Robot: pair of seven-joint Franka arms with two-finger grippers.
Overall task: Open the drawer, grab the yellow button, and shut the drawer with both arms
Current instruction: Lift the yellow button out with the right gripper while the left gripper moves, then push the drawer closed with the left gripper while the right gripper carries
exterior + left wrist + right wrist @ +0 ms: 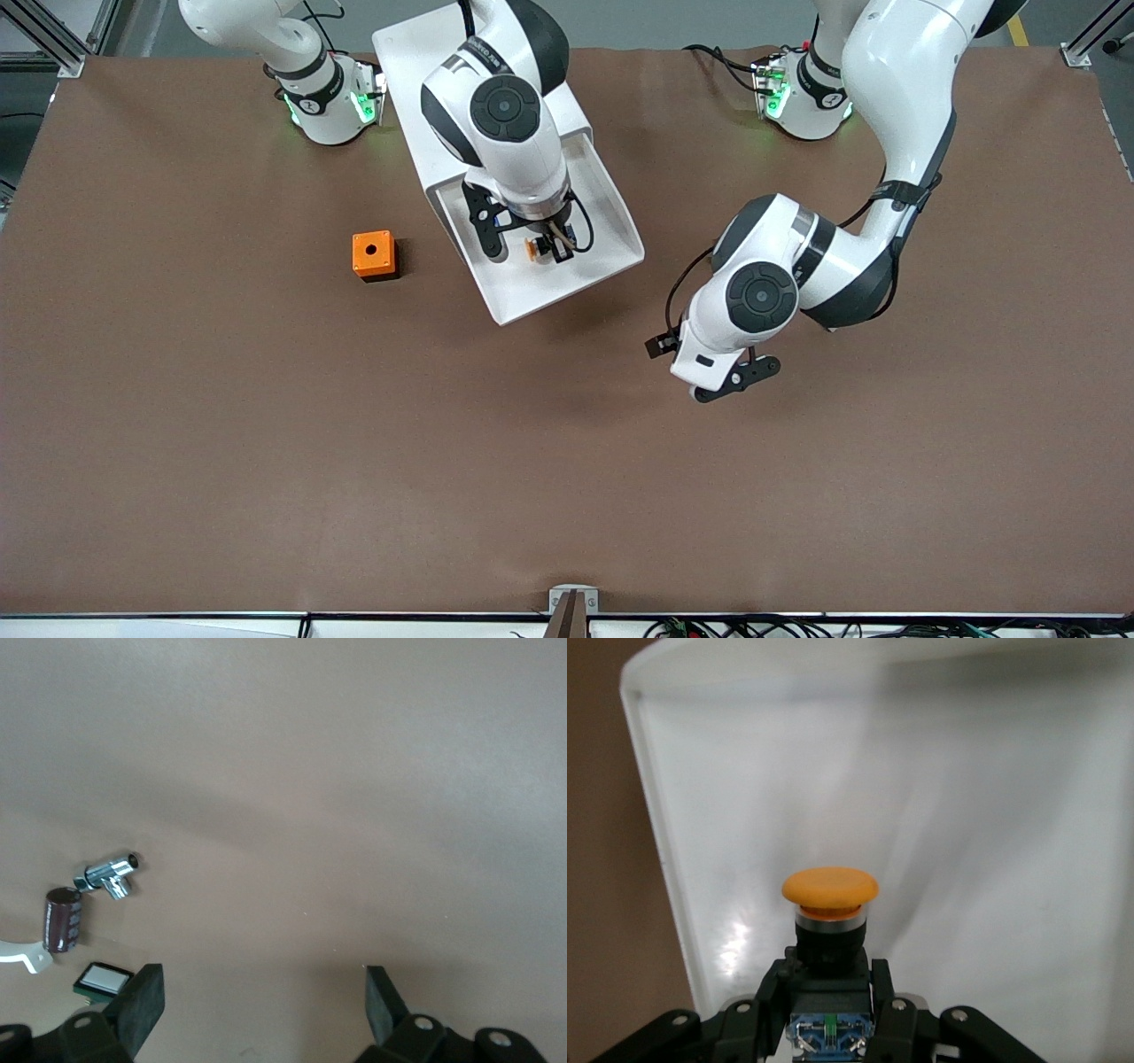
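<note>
Right gripper [830, 1014]: clenched on the dark body of the button [830, 888], orange cap facing away from the wrist; it was inside the pulled-out drawer [611, 230].
Button: lay in the drawer's tray, between the fingers [888, 1010], roughly midway between the tray's side walls.
Drawer edges: raised white rim on all visible sides; one rounded corner and side wall stood close to the gripper, with bare white floor around the cap.
Cabinet [399, 44]: white box at the robots' edge of the table, drawer projecting toward the front camera.
Left gripper [264, 1008]: released, jaws wide apart, hovering over bare brown table [266, 443] toward the left arm's end; that arm was moving.
Nearby parts: a small chrome fitting [110, 874], a dark cylindrical capacitor [62, 919] and a black part with a white face [102, 980] lay near one left finger.
Orange cube [373, 254]: stood on the table beside the drawer, toward the right arm's end, apart from it.
Open room: broad empty tabletop nearer the front camera.
</note>
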